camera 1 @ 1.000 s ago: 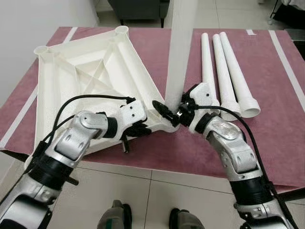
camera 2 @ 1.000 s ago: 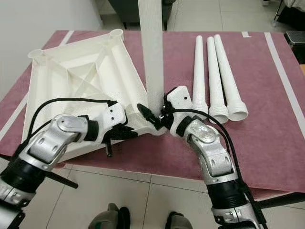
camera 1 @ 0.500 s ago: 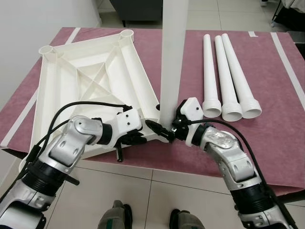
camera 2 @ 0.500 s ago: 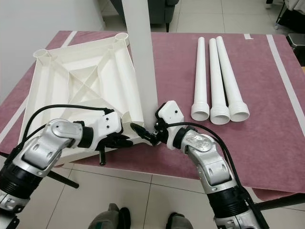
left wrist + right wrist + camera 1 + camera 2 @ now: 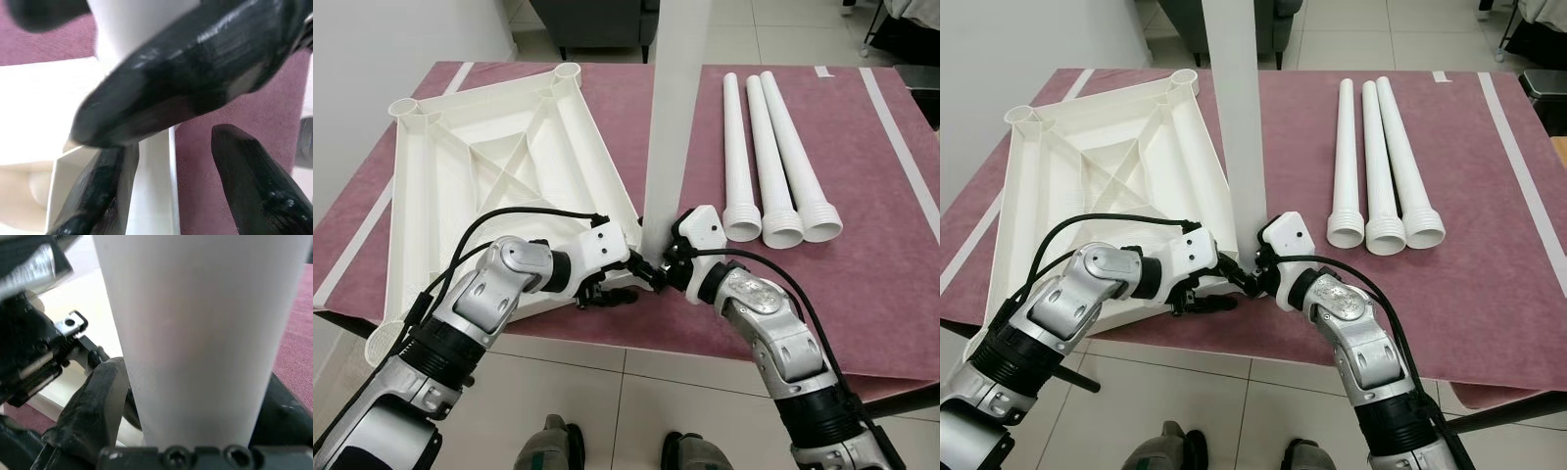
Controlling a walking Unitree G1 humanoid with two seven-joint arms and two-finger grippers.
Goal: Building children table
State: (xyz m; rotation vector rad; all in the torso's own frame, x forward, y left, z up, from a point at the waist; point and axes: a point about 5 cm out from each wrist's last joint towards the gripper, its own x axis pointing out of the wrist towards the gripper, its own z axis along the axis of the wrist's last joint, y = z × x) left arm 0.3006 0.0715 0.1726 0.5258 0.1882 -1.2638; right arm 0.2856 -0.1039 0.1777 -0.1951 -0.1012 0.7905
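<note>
My right claw hugs the tall white leg, standing up at the tabletop's near corner. My left claw sits just beside it with fingers apart.

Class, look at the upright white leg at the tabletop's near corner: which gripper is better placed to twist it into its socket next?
Probably the right gripper: its fingers clasp the upright leg near its base. The left gripper sits at the upturned tabletop corner, better suited to steadying it.

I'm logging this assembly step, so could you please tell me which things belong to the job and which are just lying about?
Job:
upturned white tabletop
upright white leg, held by right tool
left tool
three spare legs

Lying about:
maroon mat
dark chair
</note>
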